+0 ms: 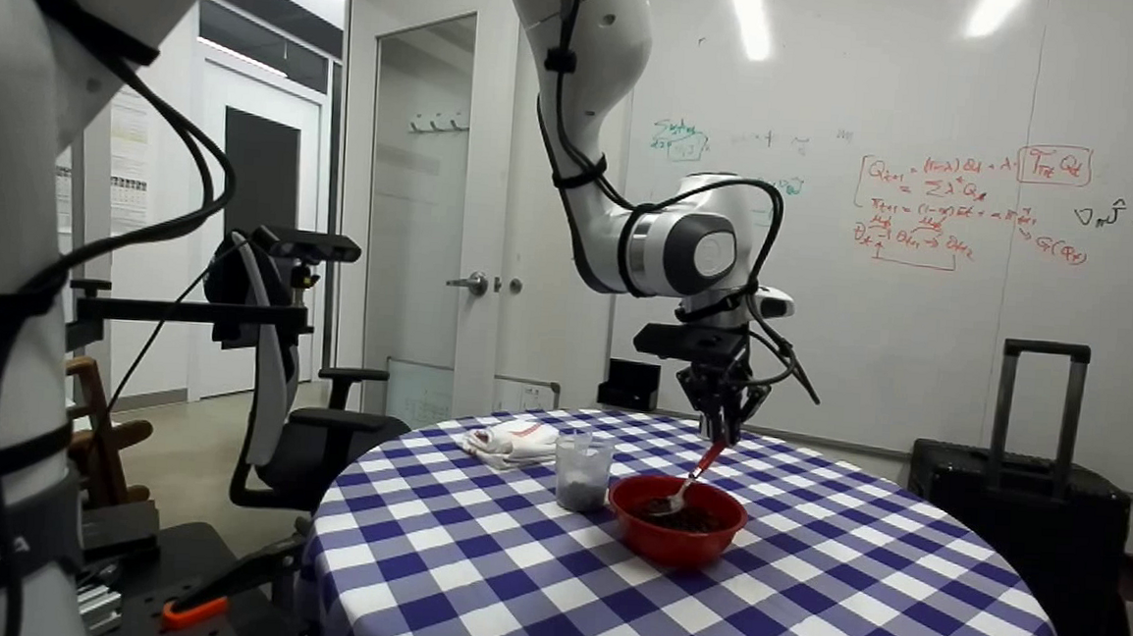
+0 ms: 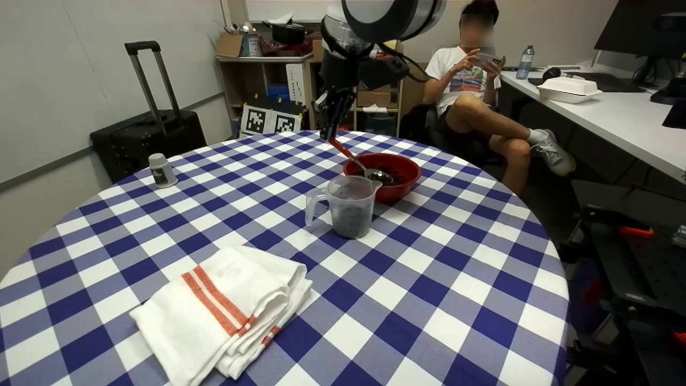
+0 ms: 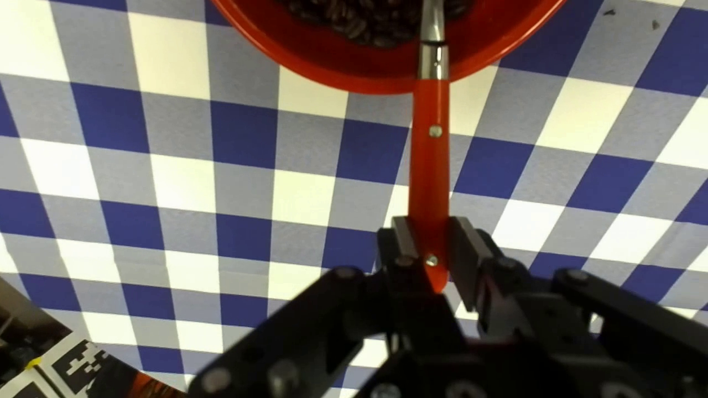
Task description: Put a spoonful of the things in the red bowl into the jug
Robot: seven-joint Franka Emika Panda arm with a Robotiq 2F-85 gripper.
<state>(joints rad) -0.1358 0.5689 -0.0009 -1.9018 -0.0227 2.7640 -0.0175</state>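
Blue and white checks covered the round table (image 2: 455, 305). From the left in an exterior view stood a black suitcase (image 2: 147, 140) beyond it, then a small grey container (image 2: 162, 172) and a folded white towel (image 2: 214, 305). Next, the gripper (image 3: 430, 237) pinched a tilted, red-handled spoon (image 3: 430, 155) near the handle's end. Clear and upright, the jug (image 2: 351, 212) stood just beside the red bowl (image 2: 399, 193), which held dark beans (image 3: 359, 19) and the spoon's metal end. Farther right sat a person (image 2: 466, 80).

Red bowl (image 3: 343, 69) and spoon (image 3: 430, 149) partly beyond the wrist view's top edge, person's face (image 2: 476, 33) a blur
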